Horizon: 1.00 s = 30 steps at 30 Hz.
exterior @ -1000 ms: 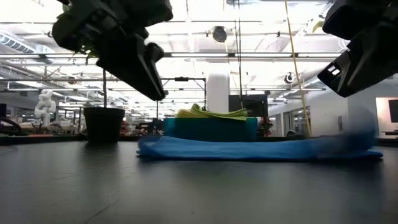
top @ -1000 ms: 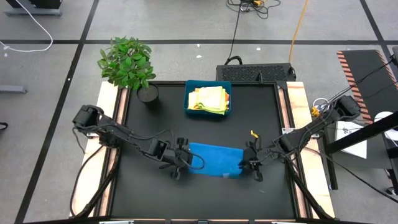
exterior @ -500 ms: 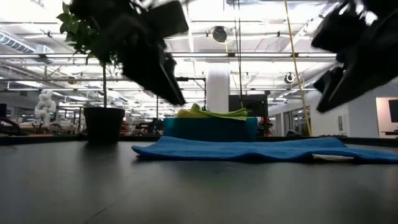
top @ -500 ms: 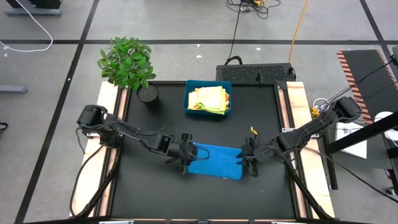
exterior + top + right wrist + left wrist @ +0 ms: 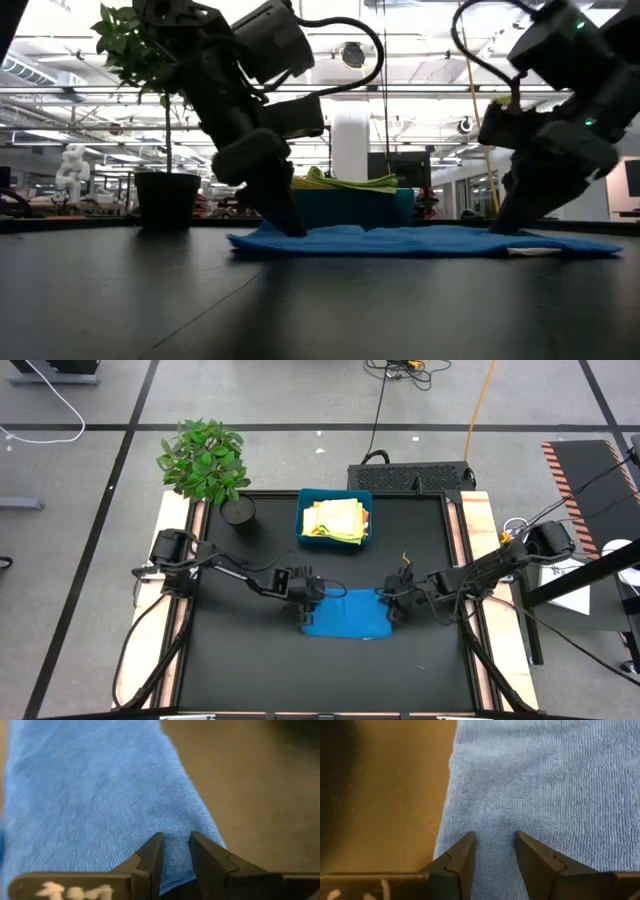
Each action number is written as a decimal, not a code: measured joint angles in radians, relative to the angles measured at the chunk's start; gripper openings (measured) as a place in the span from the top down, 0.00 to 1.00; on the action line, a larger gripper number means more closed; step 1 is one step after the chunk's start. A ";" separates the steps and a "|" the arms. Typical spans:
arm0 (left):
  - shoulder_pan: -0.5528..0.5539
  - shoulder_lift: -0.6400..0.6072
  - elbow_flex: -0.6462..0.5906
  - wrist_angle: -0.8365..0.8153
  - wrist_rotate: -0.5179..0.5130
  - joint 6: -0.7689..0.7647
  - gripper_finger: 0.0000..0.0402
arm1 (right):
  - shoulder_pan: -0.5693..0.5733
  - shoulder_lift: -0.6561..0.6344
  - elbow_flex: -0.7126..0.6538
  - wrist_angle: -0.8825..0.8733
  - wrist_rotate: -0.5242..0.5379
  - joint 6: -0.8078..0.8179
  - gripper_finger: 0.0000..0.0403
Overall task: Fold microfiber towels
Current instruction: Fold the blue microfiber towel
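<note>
in wrist views, hand fingertips (image 5: 467,845) part-open on blue towel (image 5: 345,616).

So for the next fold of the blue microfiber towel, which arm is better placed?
Neither clearly: the left gripper sits at one end of the blue microfiber towel and the right gripper at the other, both low, fingers straddling cloth. Probably a two-arm fold.

The black table (image 5: 250,650) carries a flat blue towel (image 5: 345,615), a teal tray (image 5: 334,540) of folded towels and a potted plant (image 5: 205,465).
</note>
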 joint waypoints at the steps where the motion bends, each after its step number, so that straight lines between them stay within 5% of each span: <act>1: 0.004 0.006 0.001 0.003 0.003 -0.011 0.66 | -0.014 0.000 -0.001 -0.002 0.015 -0.008 0.78; 14: -0.043 0.010 -0.002 0.075 0.284 0.014 0.66 | -0.152 -0.022 -0.005 0.018 0.112 -0.095 0.79; 23: -0.084 -0.141 -0.004 -0.086 0.013 0.072 0.66 | -0.069 -0.108 -0.003 0.238 0.008 -0.205 0.79; 30: -0.087 -0.164 -0.004 -0.160 -0.025 0.187 0.66 | 0.016 -0.090 -0.003 0.286 0.007 -0.217 0.79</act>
